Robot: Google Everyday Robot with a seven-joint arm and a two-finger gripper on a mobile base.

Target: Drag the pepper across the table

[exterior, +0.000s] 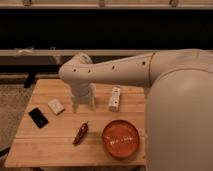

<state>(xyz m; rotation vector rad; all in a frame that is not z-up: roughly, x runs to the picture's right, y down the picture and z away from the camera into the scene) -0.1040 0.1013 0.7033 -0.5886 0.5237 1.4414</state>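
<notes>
The approach step is in hand: nothing touches the small, slim, dark red chili pepper, which lies with its thin stem end pointing up-frame on the light wooden plank counter, a little left of the frame's centre and toward its lower edge. The robot's white two-finger hand hangs at mid-frame, pointing down at the counter just above the pepper in the picture, its fingers spread apart with nothing between them; whether the tips touch the wood I cannot tell from this angle. The white jointed arm reaches in from the right side of the frame. Just right of the pepper sits a round orange-red bowl, near but apart from it. A flat black rectangular object and a small white block lie at the left, and a white oblong block stands right of the hand. The next move seems to call for bringing the hand toward the lower edge of the frame, over the pepper, lowering it, closing on or pressing the slim body, then sliding it along the wood, away from the bowl.
</notes>
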